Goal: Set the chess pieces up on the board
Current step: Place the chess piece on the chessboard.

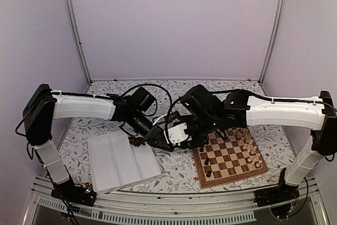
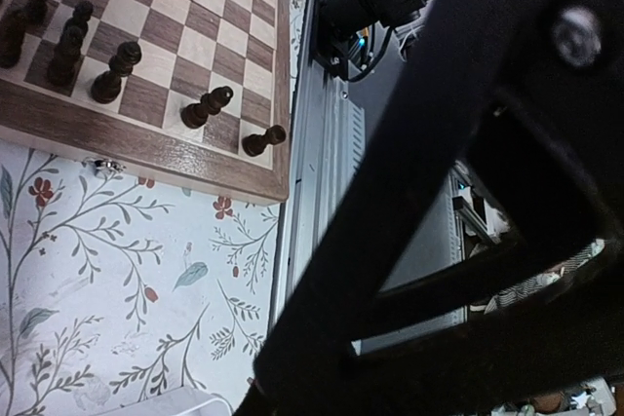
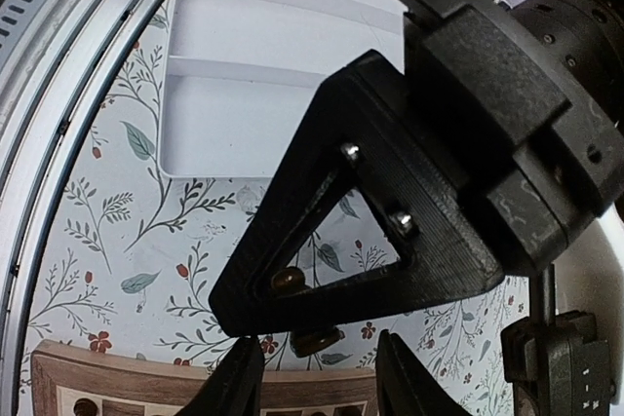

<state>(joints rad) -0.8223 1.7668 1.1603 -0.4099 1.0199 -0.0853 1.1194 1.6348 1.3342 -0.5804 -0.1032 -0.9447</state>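
Brown chess piece (image 3: 317,341) pinched in left gripper (image 1: 141,140); right gripper (image 3: 314,350) agape beside board (image 3: 97,369) edge.

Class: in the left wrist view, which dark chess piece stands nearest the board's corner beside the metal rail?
The small dark piece at the row's end; every other dark one stands farther along the board from that corner.

We note all 3 views evenly lit, diffuse light from above. Top view: soft shadows under arms (image 1: 84,106) on table (image 1: 179,171), rails (image 1: 72,25) slightly bowed by lens, mild softness. Left wrist: right gripper finger (image 2: 429,172) blurred black silhouette, board (image 2: 146,148) sharp. Right wrist: tray (image 3: 292,36) near blown out, dark chess piece (image 3: 317,341) murky, we barely read it.
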